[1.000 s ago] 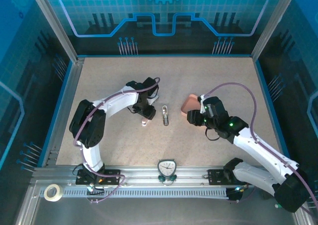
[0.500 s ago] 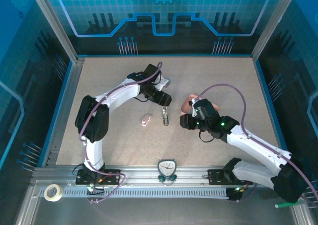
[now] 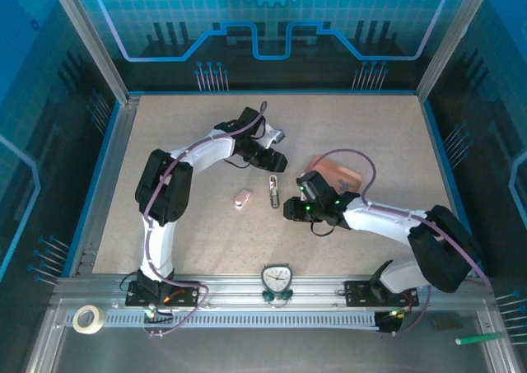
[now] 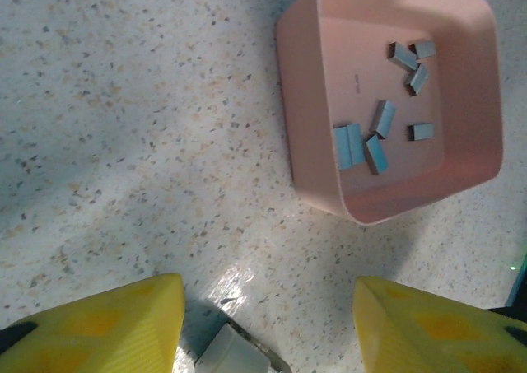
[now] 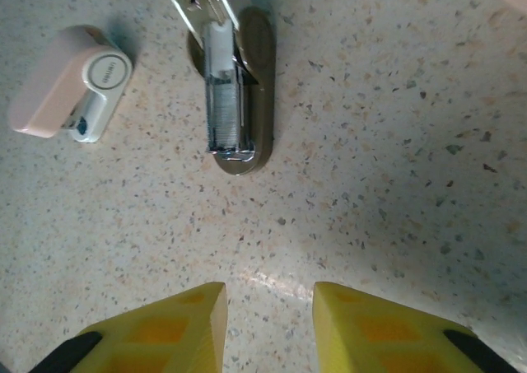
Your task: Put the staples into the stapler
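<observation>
Right wrist view: stapler (image 5: 231,101) lies opened upper centre, looks loaded, right gripper (image 5: 270,300) narrow and empty; left wrist view has staples (image 4: 356,145) in the pink tray (image 4: 306,155) upper right, left gripper (image 4: 268,307) wide, empty, so loading apparently already begun.

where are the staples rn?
Apart from a strip apparently in the stapler, the staples lie loose inside the pink tray, seen from the left wrist camera. In the top view that tray sits right of table centre, to the right of the stapler.

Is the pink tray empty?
No, several small grey staples lie loose inside the pink tray.
</observation>
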